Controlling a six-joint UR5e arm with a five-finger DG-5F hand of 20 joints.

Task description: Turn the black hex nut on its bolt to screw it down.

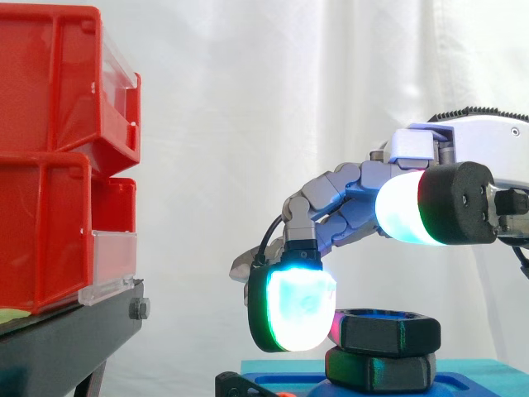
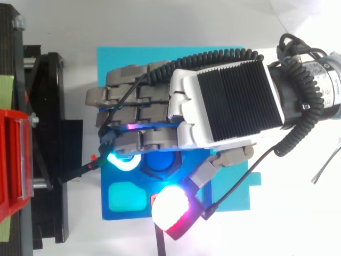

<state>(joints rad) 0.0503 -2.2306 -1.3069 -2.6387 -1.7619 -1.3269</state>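
Hand [image 2: 229, 101], fingers [image 1: 331, 192] curled, grasping nothing, pad [image 1: 297, 310] beside black hex nut [image 1: 388, 331]; nut nearly meets lower hex [image 1: 380, 372]: little turning apparently remaining.

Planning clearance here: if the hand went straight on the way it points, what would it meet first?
Likely the black stand under the red bins: the hand points level toward it across open space. Depth is unclear, so one of the bins could come first.

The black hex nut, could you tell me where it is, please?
In the side view the black hex nut sits low, right of centre, on another black hex piece, under the hand.
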